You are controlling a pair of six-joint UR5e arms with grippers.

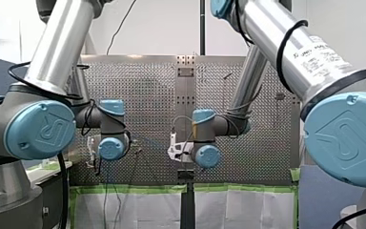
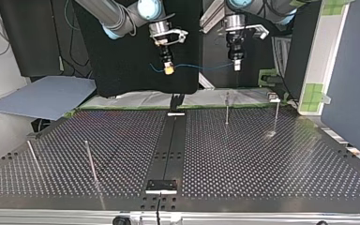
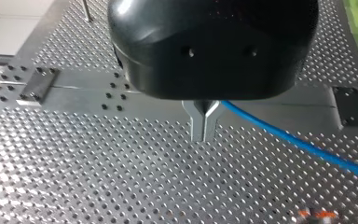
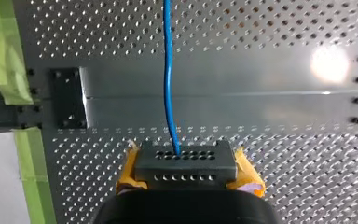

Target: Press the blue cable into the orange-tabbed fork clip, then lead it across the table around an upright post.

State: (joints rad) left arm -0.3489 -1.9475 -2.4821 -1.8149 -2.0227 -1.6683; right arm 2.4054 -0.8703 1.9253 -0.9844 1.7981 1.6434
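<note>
blue cable [image 2: 201, 67] near taut; left pincer [image 3: 205, 125] and right pincer [image 4: 186, 162] both clamped on it. Overpull could slip it.

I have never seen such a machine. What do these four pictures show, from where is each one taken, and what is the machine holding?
These are two robot arms at a metal table full of holes. One picture looks from behind the arms, one faces them from across the table, and two come from cameras on the wrists. Each arm ends in a gripper with two fingers. My left gripper and my right gripper, which has yellow pads, each pinch a thin blue cable, stretched between them in the air. A few thin posts stand on the table.
</note>
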